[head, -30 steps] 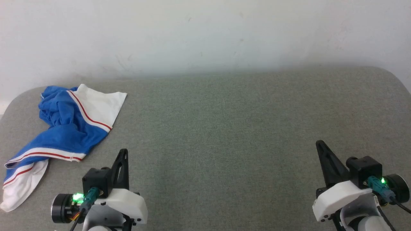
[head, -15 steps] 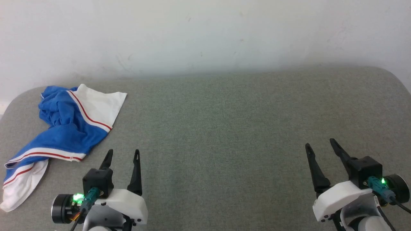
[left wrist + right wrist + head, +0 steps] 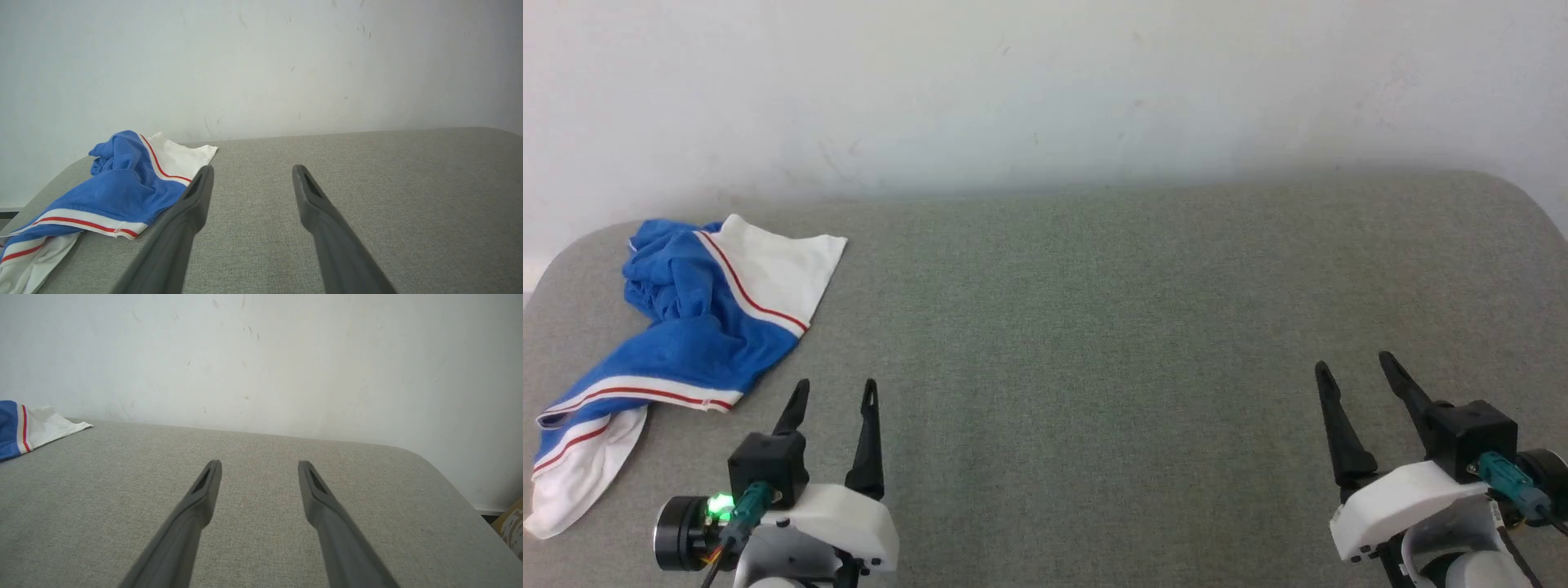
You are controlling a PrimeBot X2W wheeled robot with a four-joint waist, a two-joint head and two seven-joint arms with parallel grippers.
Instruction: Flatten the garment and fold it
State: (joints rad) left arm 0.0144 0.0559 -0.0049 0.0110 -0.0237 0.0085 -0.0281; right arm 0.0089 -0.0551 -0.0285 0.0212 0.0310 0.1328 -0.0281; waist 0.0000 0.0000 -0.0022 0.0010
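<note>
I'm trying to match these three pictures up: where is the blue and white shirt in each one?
Head view: garment at the left edge, crumpled on the grey surface.
Left wrist view: garment at lower left.
Right wrist view: garment at the left edge, cut off.
Shared landmark: the white wall behind the grey surface.

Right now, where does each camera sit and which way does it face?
Head view: on the head, looking forward and down at the grey fabric table; left tool and right tool, both open, at the bottom.
Left wrist view: on the left wrist, facing the white wall along its dark fingers.
Right wrist view: on the right wrist, likewise along its fingers.
Shared: the crumpled royal-blue and white T-shirt, at left.
</note>
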